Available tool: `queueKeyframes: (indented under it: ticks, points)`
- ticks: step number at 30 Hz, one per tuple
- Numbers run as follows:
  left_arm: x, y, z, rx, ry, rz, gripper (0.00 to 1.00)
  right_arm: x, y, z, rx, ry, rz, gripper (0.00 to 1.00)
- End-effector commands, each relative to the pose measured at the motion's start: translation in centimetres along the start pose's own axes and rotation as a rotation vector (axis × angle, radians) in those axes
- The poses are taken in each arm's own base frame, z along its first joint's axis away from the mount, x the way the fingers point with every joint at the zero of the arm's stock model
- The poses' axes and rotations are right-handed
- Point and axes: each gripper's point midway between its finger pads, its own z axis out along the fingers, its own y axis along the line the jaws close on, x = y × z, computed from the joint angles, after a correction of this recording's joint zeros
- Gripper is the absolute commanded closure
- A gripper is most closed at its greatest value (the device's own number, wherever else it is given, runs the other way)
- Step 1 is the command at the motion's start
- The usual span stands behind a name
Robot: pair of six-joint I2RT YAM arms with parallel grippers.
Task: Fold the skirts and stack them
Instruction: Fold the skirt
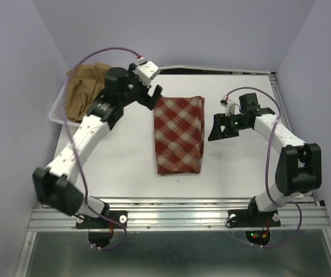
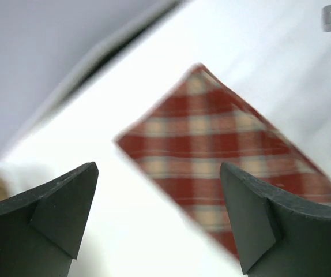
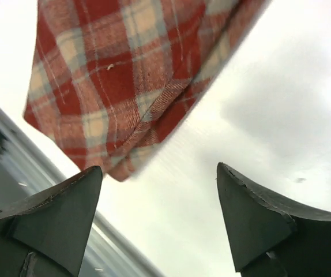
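The red-and-cream plaid skirt [image 1: 179, 135] lies folded into a long rectangle in the middle of the white table [image 1: 125, 167]. The tan-brown skirt [image 1: 85, 85] sits crumpled in the basket at the back left. My left gripper [image 1: 152, 97] hovers by the plaid skirt's far left corner, open and holding nothing; in the left wrist view the plaid skirt [image 2: 223, 144] shows beyond the left gripper [image 2: 157, 176]. My right gripper [image 1: 216, 128] stands open just right of the skirt. In the right wrist view the right gripper [image 3: 157, 176] is over bare table beside the plaid skirt [image 3: 125, 75].
A white mesh basket [image 1: 57, 111] stands at the table's back left edge. Purple walls close in the back and sides. A metal rail [image 1: 177, 216] runs along the near edge, where both arm bases are bolted.
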Motion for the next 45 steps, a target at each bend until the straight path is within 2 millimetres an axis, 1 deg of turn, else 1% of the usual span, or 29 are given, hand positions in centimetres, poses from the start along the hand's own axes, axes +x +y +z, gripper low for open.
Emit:
queueKeyframes:
  ticks: [1, 2, 3, 4, 5, 6, 7, 8, 9, 10, 11, 12, 13, 15, 16, 18, 19, 20, 21, 23, 26, 28, 30, 32, 35, 36, 39, 41, 45]
  points:
    - [5.2, -2.3, -4.5, 0.14, 0.029, 0.348, 0.02, -0.5, 0.5, -4.0, 0.043, -0.009, -0.49, 0.14]
    - [8.3, -3.2, -5.8, 0.17, 0.045, 0.471, 0.02, -0.2, 0.8, -3.5, 0.028, -0.019, -0.622, 0.13]
    - [9.6, -3.6, -6.4, 0.18, 0.044, 0.529, 0.04, -0.5, 0.9, -3.3, 0.05, -0.045, -0.737, 0.13]
    - [10.3, -3.9, -6.7, 0.182, 0.025, 0.592, 0.05, -1.8, 1.9, -3.7, 0.073, -0.115, -0.899, 0.11]
    - [12.3, -4.9, -7.4, 0.217, 0.018, 0.68, 0.05, -0.1, 1.3, -2.5, 0.075, -0.084, -1.021, 0.11]
    - [12.7, -5.2, -7.6, 0.223, -0.004, 0.72, 0.06, -1.2, 2.6, -2.7, 0.098, -0.162, -1.163, 0.11]
    - [12.9, -5.9, -7.9, 0.248, -0.03, 0.756, 0.06, -0.8, 2.8, -2.3, 0.1, -0.173, -1.307, 0.11]
    - [14.2, -6.5, -7.9, 0.278, -0.026, 0.773, 0.06, 1.9, 2.1, -0.9, 0.077, -0.139, -1.356, 0.11]
    - [14.6, -6.7, -7.8, 0.3, -0.038, 0.824, 0.06, 1.5, 2.6, -0.6, 0.096, -0.186, -1.455, 0.11]
    - [14.9, -7.6, -7.8, 0.345, -0.063, 0.85, 0.06, 2.2, 3.7, -0.6, 0.088, -0.219, -1.549, 0.11]
    - [16.1, -8.1, -7.7, 0.376, -0.058, 0.873, 0.06, 2.7, 4.0, -0.2, 0.088, -0.237, -1.637, 0.1]
    - [16.4, -8.4, -7.6, 0.401, -0.079, 0.953, 0.06, 4.1, 4.2, 0.9, 0.067, -0.258, -1.686, 0.09]
    - [17.8, -9.0, -7.3, 0.443, -0.078, 0.975, 0.06, 4.3, 4.6, 1.0, 0.071, -0.286, -1.762, 0.08]
    - [19.5, -9.6, -7.1, 0.492, -0.077, 1.054, 0.06, 5.2, 5.2, 1.7, 0.039, -0.312, -1.833, 0.07]
    - [20.0, -9.8, -6.8, 0.511, -0.1, 1.158, 0.07, 6.3, 5.0, 2.3, 0.021, -0.305, -1.897, 0.07]
    - [21.3, -10.3, -6.3, 0.529, -0.119, 1.22, 0.07, 7.0, 5.1, 2.8, -0.005, -0.327, -1.949, 0.07]
    - [22.1, -10.7, -6.2, 0.552, -0.124, 1.243, 0.07, 8.1, 4.7, 3.4, -0.022, -0.316, -1.993, 0.07]
    - [21.8, -11.0, -6.0, 0.554, -0.143, 1.272, 0.07, 8.4, 4.7, 3.5, -0.032, -0.328, -2.01, 0.07]
    - [22.6, -11.4, -5.8, 0.575, -0.141, 1.283, 0.09, 8.3, 5.1, 3.7, -0.036, -0.365, -2.035, 0.07]
    - [23.2, -12.5, -5.7, 0.609, -0.16, 1.325, 0.11, 9.3, 5.1, 4.4, -0.066, -0.367, -2.079, 0.08]
    - [23.7, -13.6, -5.3, 0.628, -0.192, 1.375, 0.12, 9.6, 5.2, 5.0, -0.083, -0.388, -2.094, 0.08]
    - [24.1, -14.3, -5.3, 0.647, -0.202, 1.379, 0.12, 8.8, 5.6, 4.9, -0.056, -0.425, -2.12, 0.08]
    - [24.4, -14.6, -5.1, 0.649, -0.208, 1.388, 0.12, 8.6, 5.9, 4.9, -0.058, -0.443, -2.15, 0.08]
    - [25.0, -15.1, -5.0, 0.662, -0.214, 1.386, 0.12, 9.0, 6.5, 5.0, -0.104, -0.464, -2.198, 0.08]
    - [25.1, -15.2, -4.7, 0.659, -0.223, 1.409, 0.12, 10.3, 6.3, 5.8, -0.172, -0.449, -2.235, 0.09]
    - [25.7, -15.4, -4.7, 0.672, -0.222, 1.415, 0.12, 10.4, 6.3, 6.1, -0.181, -0.446, -2.242, 0.09]
    - [26.2, -15.8, -4.8, 0.686, -0.229, 1.448, 0.12, 10.7, 6.2, 7.1, -0.222, -0.439, -2.255, 0.12]
    - [26.3, -16.1, -4.8, 0.694, -0.236, 1.468, 0.12, 10.3, 6.4, 7.4, -0.225, -0.454, -2.274, 0.19]
    - [27.6, -16.3, -5.2, 0.723, -0.24, 1.531, 0.13, 11.5, 6.3, 8.1, -0.285, -0.436, -2.285, 0.36]
